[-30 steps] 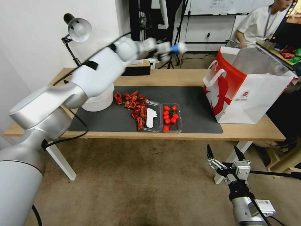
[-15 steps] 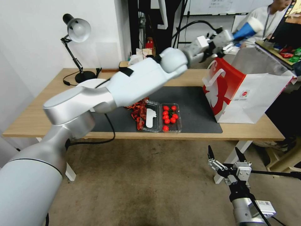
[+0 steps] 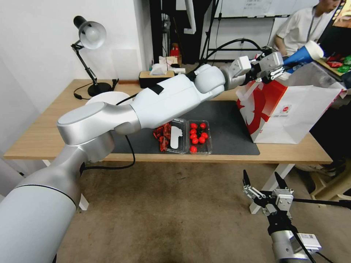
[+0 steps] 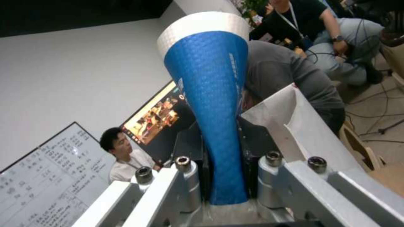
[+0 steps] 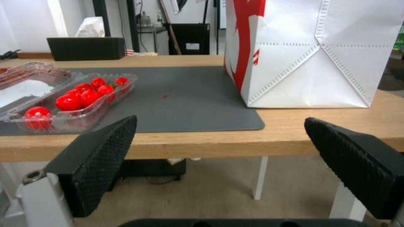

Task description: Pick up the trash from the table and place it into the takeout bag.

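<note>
Left tool (image 3: 283, 64), upper right of the head view: reached across the bench (image 3: 226, 89), pinching a blue white-rimmed paper cup (image 3: 303, 54) squeezed flat at its base, rim pointing away. Cup held in the air above the open top of the takeout bag (image 3: 292, 109), not inside it. In the left wrist view the cup (image 4: 210, 94) ran up the middle of the frame from between the fingers (image 4: 185, 186). Bag: upright at the right end of the dark mat (image 3: 226, 120), red panel facing left. Mat centre: clear tray of red tomatoes (image 3: 199, 137) beside a second clear tray (image 3: 175, 138). Right tool (image 3: 264, 182), lower right, below the bench edge: spread wide, holding nothing.
</note>
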Controlling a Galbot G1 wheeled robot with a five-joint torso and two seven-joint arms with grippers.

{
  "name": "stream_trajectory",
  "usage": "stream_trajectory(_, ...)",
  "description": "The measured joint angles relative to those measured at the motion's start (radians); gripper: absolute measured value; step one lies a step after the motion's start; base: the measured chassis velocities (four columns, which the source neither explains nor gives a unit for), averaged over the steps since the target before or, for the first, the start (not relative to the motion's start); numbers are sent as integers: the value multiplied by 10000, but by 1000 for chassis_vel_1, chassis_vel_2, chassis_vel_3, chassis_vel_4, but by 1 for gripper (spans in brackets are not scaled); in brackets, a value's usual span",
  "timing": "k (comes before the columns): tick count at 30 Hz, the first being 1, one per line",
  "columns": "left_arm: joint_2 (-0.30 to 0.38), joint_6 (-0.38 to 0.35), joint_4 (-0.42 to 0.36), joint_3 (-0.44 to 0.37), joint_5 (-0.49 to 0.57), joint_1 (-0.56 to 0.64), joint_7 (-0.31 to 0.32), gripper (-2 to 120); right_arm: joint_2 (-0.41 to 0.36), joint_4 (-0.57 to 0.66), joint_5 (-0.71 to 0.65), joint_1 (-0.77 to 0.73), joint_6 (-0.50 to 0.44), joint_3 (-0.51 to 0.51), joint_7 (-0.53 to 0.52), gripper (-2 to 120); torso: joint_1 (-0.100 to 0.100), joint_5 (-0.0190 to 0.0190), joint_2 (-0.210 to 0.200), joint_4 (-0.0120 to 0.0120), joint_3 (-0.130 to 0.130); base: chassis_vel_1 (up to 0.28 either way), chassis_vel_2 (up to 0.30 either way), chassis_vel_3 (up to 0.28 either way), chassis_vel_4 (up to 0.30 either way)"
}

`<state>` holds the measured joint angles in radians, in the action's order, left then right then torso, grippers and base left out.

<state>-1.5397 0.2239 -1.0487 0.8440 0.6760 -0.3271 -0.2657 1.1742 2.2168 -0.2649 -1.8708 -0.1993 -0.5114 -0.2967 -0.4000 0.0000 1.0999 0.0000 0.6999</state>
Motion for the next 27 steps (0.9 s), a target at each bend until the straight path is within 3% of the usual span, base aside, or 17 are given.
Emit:
stream_trajectory(6, -51, -45, -3, 94, -152, -23, 0, 13, 15, 29, 0, -51, 0, -25, 1, 100, 0, 0, 0, 0, 0, 0, 0, 0, 0)
stream_trajectory(10, -94, -106, 62, 140, -232, -35, 152, 31, 6, 71, -2, -95, 0, -69, 1, 100, 0, 0, 0, -1, 0, 0, 0, 0, 0)
stream_trajectory(19, -113, -252, 86, 82, -278, -94, 310, 62, -41, 109, -21, -51, 0, -94, -14, 100, -1, -1, 0, -1, 0, 0, 0, 0, 0)
stream_trajectory(27, 332, -562, -321, 11, -141, -28, 630, 91, -45, 120, -24, -56, 0, -65, -16, 100, -2, -2, 0, -1, 0, 0, 0, 0, 0)
